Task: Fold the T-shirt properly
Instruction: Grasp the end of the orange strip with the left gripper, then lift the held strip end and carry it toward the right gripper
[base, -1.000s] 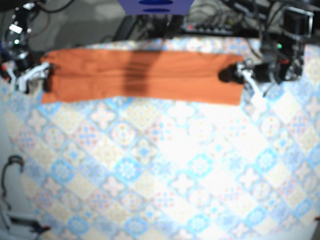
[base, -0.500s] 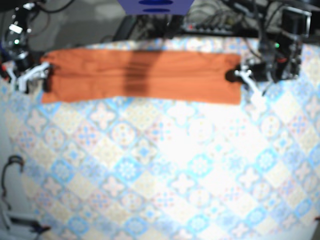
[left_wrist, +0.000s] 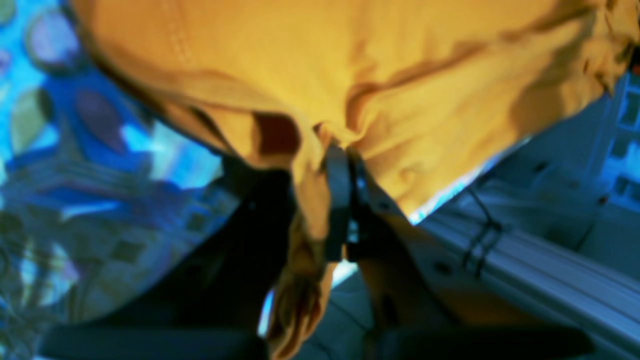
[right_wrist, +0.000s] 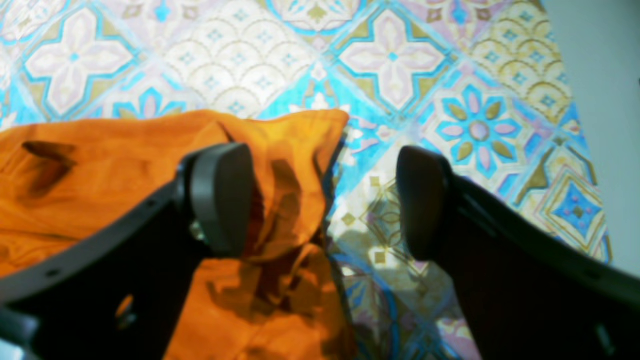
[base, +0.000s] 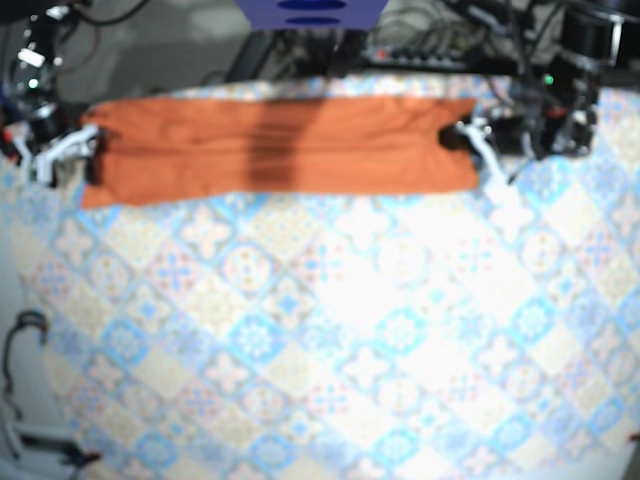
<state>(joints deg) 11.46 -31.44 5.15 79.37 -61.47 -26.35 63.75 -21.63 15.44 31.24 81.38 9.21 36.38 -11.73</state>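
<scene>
Entry 1: right pincer (right_wrist: 321, 200), count one, at the left end of the overhead view. It was released, jaws spread wide, one pad over the garment's short end and the other over the bare patterned covering. The pad over the covering was clear of the fabric; whether the other touched it could not be told.

Entry 2: T-shirt (base: 280, 150), count one, orange. It lay on the far side of the bench (base: 350, 350), already narrowed to a long flat strip. Its long axis ran left to right, spanning the gap between the two pincers, with one short end at each. The near long edge looked fairly straight; the end under the right pincer was rumpled.

Entry 3: left pincer (left_wrist: 345, 165), count one, at the right end of the overhead view. It was clenched on a bunched pinch of the garment's short end, the cloth hanging loosely from the grip.

Note: each arm was nearest its own end. The coming move probably turned on the left pincer drawing its held end inward, with the right pincer staying open.
</scene>
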